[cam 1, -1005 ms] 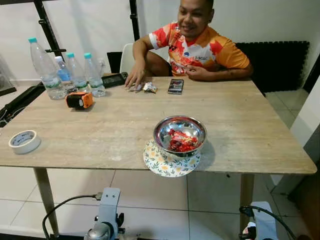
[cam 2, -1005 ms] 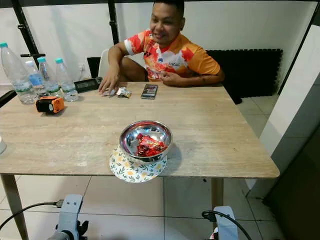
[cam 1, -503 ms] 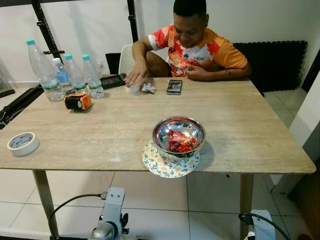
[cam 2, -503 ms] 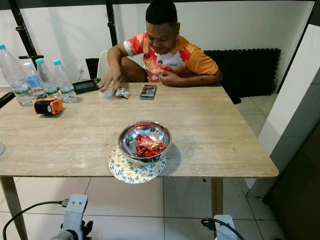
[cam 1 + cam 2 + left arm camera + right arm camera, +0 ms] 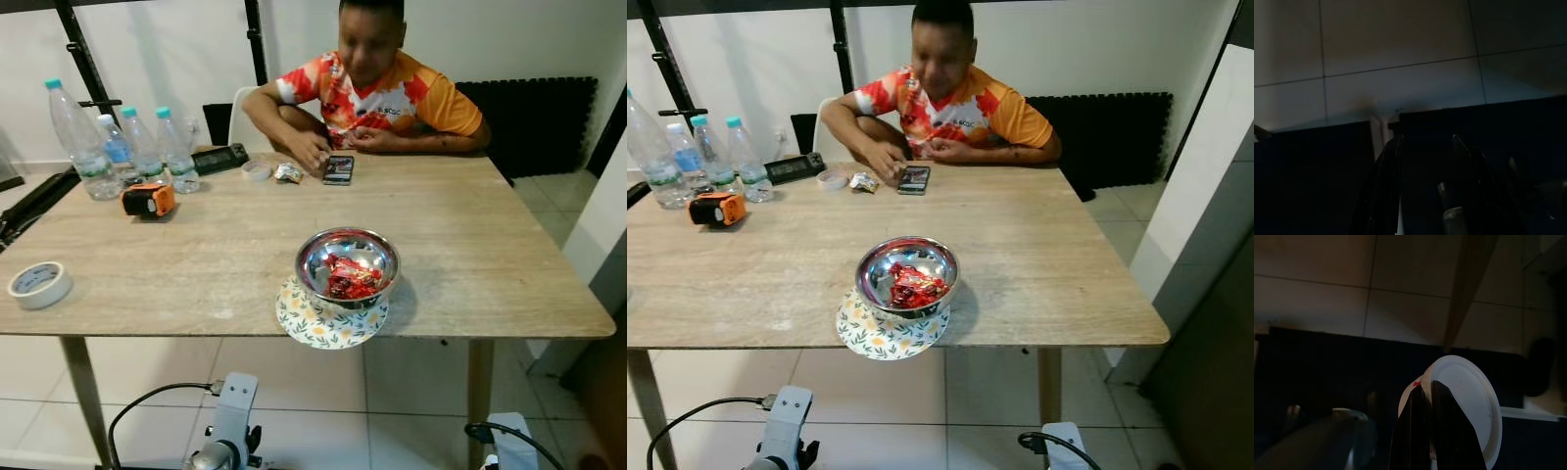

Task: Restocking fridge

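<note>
Several water bottles with blue caps stand at the table's far left corner. A steel bowl of red-wrapped sweets sits on a floral plate at the near edge of the wooden table. Both silver arms hang low under the table's front edge, the left arm and the right arm. In the dark left wrist view, my left gripper is open over floor tiles. My right gripper is shut on the rim of a white round tub.
A person sits at the far side, one hand by a phone. An orange device, a tape roll and a black gadget lie on the left half. A white panel stands at the right.
The person's hand has left the small white dish and moved right to the phone. The view has shifted slightly; my left arm shows a little further right.
</note>
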{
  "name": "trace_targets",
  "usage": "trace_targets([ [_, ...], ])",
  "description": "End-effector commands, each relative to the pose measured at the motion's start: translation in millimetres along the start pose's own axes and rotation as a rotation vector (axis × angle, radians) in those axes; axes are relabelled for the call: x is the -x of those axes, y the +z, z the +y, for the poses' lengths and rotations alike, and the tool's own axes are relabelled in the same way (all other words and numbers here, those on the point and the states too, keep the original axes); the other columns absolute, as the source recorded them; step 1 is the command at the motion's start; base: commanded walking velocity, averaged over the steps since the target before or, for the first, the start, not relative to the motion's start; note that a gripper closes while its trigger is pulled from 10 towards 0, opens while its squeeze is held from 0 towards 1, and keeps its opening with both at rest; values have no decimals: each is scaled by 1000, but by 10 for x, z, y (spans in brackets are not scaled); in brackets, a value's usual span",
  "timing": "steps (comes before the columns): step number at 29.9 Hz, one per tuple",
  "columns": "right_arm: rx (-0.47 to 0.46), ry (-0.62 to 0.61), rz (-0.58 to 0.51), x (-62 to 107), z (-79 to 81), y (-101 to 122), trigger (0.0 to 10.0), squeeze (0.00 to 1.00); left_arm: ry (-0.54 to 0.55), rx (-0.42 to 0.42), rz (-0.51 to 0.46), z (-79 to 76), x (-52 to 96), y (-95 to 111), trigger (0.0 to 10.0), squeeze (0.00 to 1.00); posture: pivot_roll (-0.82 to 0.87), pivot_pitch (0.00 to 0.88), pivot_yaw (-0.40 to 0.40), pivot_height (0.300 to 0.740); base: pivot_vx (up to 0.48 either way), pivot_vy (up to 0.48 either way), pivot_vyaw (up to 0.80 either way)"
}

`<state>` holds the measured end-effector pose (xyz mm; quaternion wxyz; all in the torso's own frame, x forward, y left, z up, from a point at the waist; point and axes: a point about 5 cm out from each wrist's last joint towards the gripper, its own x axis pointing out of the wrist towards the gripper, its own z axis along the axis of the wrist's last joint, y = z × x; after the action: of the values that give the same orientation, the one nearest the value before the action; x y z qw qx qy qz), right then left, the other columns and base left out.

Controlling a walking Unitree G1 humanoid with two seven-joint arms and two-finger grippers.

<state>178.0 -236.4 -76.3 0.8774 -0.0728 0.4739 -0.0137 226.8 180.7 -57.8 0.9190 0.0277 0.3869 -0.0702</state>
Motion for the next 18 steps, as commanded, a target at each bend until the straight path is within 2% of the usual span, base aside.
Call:
trace_targets([
  [1, 34, 4, -17, -1, -16, 45, 10000, 0, 29, 40, 3, 19, 19, -63, 10000, 0, -106, 14, -47, 740, 0, 0, 0],
  [6, 66, -7, -17, 5, -82, 65, 10000, 0, 37, 64, -2, -30, 10, -66, 10000, 0, -103, 0, -44, 740, 0, 0, 0],
  [7, 58, -20, -22, 11, -126, 76, 10000, 0, 30, 57, -1, -62, 4, -65, 10000, 0, -126, 0, -21, 740, 0, 0, 0],
  [8, 47, -35, -37, 17, -193, 123, 10000, 0, 18, 41, -4, -115, -11, -43, 10000, 0, -151, 0, 0, 740, 0, 0, 0],
  [11, -8, -80, -68, 31, -346, 244, 10000, 0, -29, -39, 9, -212, -45, 18, 10000, 0, -171, 7, -8, 740, 0, 0, 0],
  [14, -21, -101, -71, 42, -407, 257, 10000, 0, -26, -26, -9, -213, -58, 81, 10000, 0, -125, 2, -5, 740, 0, 0, 0],
  [18, -53, -97, -44, 43, -391, 176, 10000, 0, -20, -8, -29, -166, -49, 99, 10000, 0, -90, 0, -23, 740, 0, 0, 0],
])
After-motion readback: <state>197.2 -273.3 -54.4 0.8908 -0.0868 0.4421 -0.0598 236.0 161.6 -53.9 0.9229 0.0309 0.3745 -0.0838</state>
